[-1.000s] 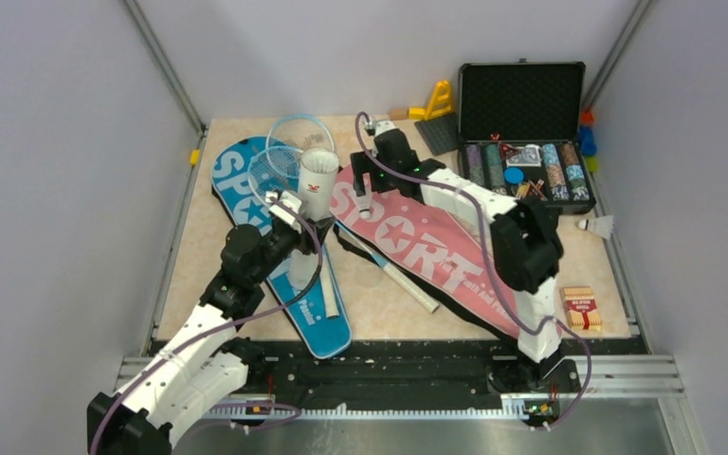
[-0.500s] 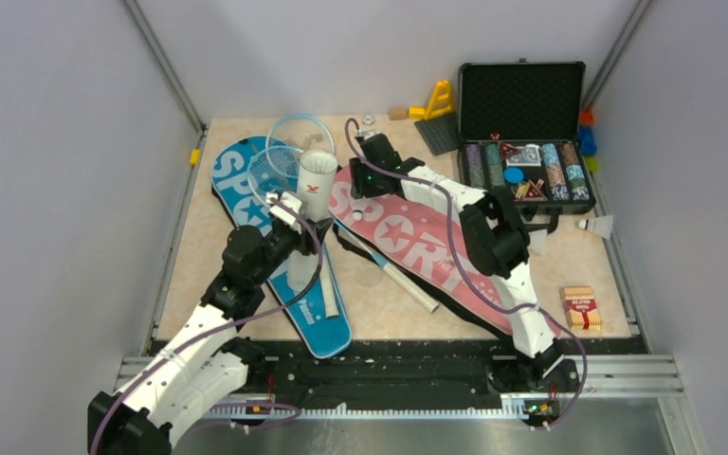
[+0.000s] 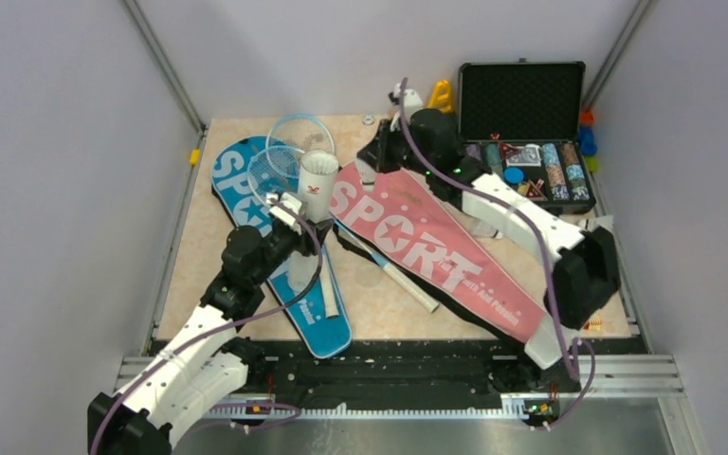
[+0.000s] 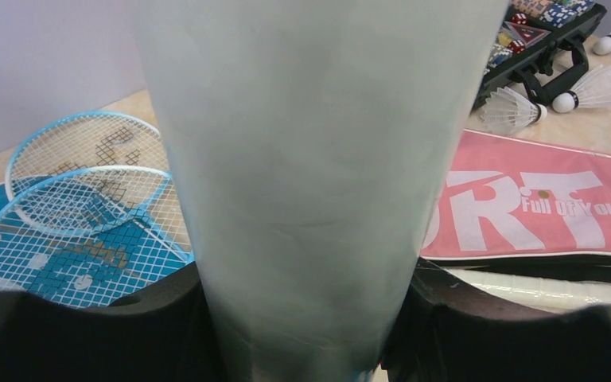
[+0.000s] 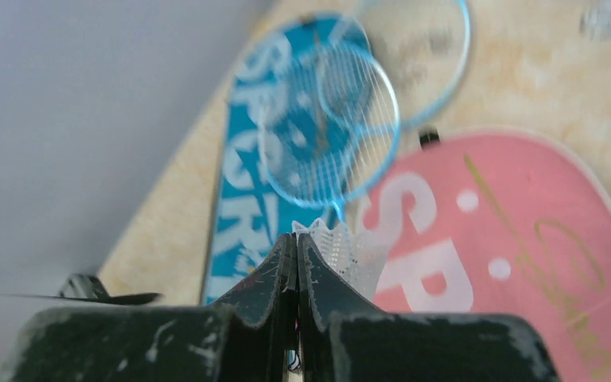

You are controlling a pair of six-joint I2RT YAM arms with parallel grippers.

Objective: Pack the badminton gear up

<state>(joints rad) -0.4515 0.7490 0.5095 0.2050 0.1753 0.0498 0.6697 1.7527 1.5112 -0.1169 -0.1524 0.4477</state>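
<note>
Right jaws are pinching a shuttlecock (image 5: 350, 251) by its feathers. Left jaws are clamping the white tube (image 3: 318, 180) upright, mouth above them. Centring over that mouth before releasing looks key.

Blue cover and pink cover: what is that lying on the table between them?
A white racket handle lies slanted between the blue cover and the pink cover, close to the pink one's edge; the top view shows it.
</note>
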